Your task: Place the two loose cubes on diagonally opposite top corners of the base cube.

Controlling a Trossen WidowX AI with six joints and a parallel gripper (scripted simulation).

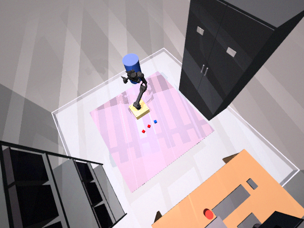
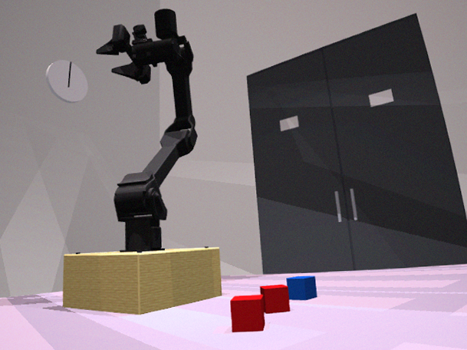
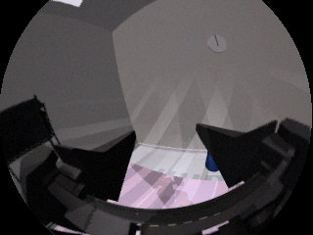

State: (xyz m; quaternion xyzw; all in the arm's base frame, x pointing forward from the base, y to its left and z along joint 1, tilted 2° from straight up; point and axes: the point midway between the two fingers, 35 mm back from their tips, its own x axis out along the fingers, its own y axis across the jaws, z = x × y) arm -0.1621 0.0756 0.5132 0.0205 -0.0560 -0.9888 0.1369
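Note:
Two red cubes and one blue cube stand apart in a row on the pink mat. The outer red cube [image 1: 143,131] [image 2: 247,313] is at the end nearest the exterior camera. The middle red cube [image 1: 148,126] [image 2: 275,299] stands between it and the blue cube [image 1: 155,121] [image 2: 301,288]. No cube is on top of another. Nothing in the frames marks which one is fixed. My gripper [image 1: 124,74] [image 2: 104,60] [image 3: 165,130] is open and empty, raised high and pointing sideways, far from the cubes. The wrist view shows no cube.
The arm stands on a yellow wooden block [image 1: 142,113] [image 2: 98,281] beside the cubes. A blue cylinder [image 1: 130,60] [image 3: 211,163] stands behind the arm. A dark cabinet [image 1: 196,53] [image 2: 297,167] stands by the mat [image 1: 166,152]. An orange desk [image 1: 186,208] and black shelves [image 1: 52,191] are farther off.

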